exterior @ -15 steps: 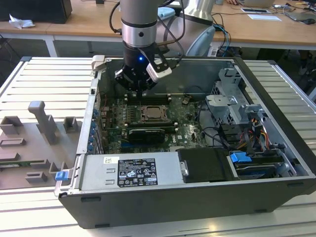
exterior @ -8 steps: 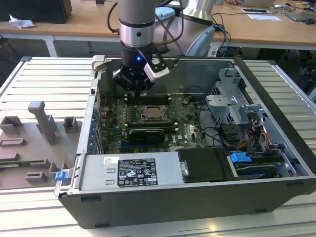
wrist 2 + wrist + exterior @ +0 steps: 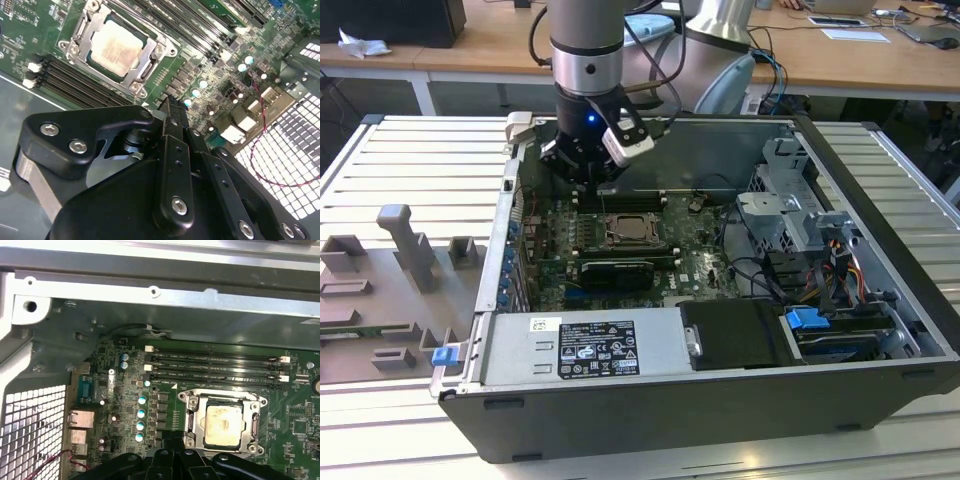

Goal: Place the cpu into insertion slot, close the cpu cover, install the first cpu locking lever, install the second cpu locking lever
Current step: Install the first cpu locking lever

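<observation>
One upright arm (image 3: pixel 585 60) (claw (image 3: pixel 584 180) down)

Open room above cpu (image 3: pixel 222 426), memory slots (image 3: pixel 215 367) alongside

I've got the exterior view high and wide, angled down into the open case (image 3: pixel 720 420), with the arm (image 3: pixel 585 60) at upper centre of frame. Both wrist views sit close over the motherboard (image 3: pixel 300 425), looking down, differently rotated. Shared in both wrist views: cpu (image 3: pixel 116 47), memory slots (image 3: pixel 215 362).
</observation>
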You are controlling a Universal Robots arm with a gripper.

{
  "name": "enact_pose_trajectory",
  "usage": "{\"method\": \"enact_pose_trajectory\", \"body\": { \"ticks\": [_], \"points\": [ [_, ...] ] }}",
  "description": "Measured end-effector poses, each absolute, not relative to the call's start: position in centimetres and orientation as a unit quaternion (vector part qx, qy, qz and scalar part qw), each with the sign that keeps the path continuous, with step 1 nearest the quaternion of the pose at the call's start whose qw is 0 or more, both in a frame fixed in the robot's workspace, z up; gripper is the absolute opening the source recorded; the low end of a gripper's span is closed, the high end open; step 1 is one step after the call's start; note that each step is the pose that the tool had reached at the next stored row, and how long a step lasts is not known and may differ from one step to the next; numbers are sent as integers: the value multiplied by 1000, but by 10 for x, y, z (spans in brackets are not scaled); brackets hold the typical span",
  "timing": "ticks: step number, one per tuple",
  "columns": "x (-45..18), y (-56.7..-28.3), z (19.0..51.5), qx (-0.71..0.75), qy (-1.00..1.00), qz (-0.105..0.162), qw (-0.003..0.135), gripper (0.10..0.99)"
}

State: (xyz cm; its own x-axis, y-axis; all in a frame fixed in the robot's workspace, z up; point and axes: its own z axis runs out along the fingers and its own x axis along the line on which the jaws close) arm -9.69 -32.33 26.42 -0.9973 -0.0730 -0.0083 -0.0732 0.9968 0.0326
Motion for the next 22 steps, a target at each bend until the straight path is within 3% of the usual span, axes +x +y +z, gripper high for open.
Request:
{"method": "enact_pose_trajectory", "body": {
  "ticks": [22],
  "points": [
    [-102, -296, 259, -37, 999, 16, 4, 106]
  ]
}}
